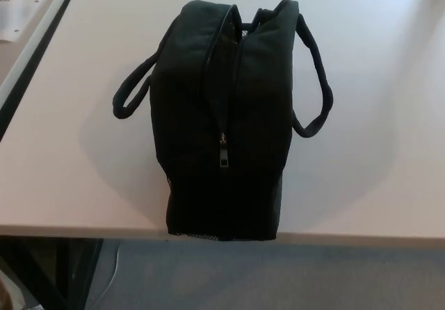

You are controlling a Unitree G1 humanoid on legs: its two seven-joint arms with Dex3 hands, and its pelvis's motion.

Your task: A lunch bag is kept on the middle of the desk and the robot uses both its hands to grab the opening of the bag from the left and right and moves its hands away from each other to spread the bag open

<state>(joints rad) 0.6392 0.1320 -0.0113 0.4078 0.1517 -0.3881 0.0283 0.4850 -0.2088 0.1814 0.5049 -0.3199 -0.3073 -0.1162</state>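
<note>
A: Robot hand, left or right: neither one shows anywhere in the head view, so I cannot tell whether the fingers are spread, closed or holding anything. Nothing of the arms either.

B: Noted. Start at the near edge, then.

A: Nearest is the front edge of the worktop (62,206), pale and bare there. The lunch bag (221,126) stands upright about mid-worktop, its near end reaching right to that edge, its length running away from the camera.

B: Zip?

A: The zip pull (224,158) hangs on the near end face, partway down. Above it the two sides lie close together along the top, with only a narrow gap showing toward the far end. Whether the zip is fully undone along the top, I cannot tell.

B: Handles?

A: The left handle loop (128,94) droops out to one side, the right handle loop (316,80) to the other. Both hang free, nothing gripping them.

B: Farther back?

A: A sheet of paper (24,4) in the far left corner, off the worktop.

B: Progress?

A: My judgement: bag is placed, nothing more. Reaching in, grasping each side of the opening and pulling apart all remain.
</note>
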